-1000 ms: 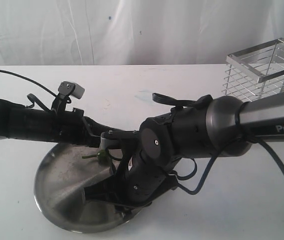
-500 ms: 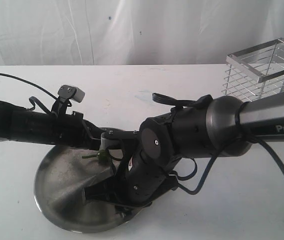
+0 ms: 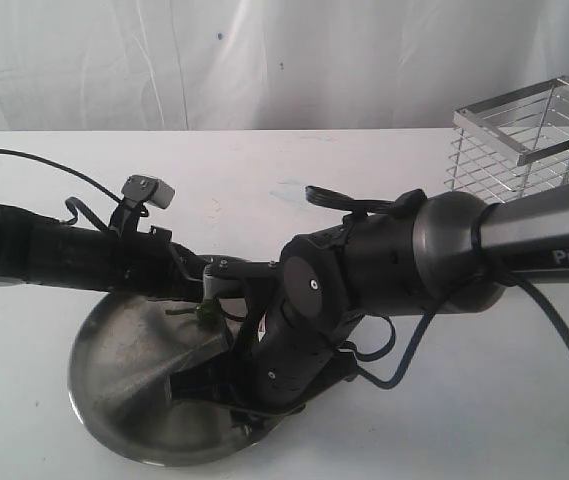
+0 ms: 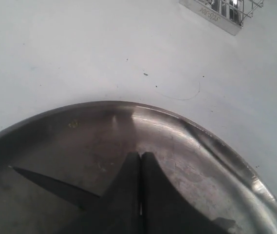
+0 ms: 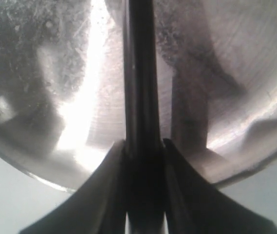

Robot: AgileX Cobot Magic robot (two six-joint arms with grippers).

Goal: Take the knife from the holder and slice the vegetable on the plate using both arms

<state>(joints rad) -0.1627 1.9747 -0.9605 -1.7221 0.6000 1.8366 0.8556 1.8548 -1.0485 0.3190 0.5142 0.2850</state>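
Exterior: "PiPER" is read on right arm (image 3: 549, 245). Vegetable (image 3: 202, 312) is seen over plate (image 3: 114, 385)'s far side; holder (image 3: 529, 140) is set well apart on counter (image 3: 264, 180).
Left wrist: left jaws are pressed together above plate; holder's label can't be read.
Right wrist: knife (image 5: 139, 73) is pinched by right jaws.

Table (image 3: 264, 170) | I noted white top | plate (image 3: 114, 400) sat front left | holder (image 3: 534, 150) stood far right, well apart
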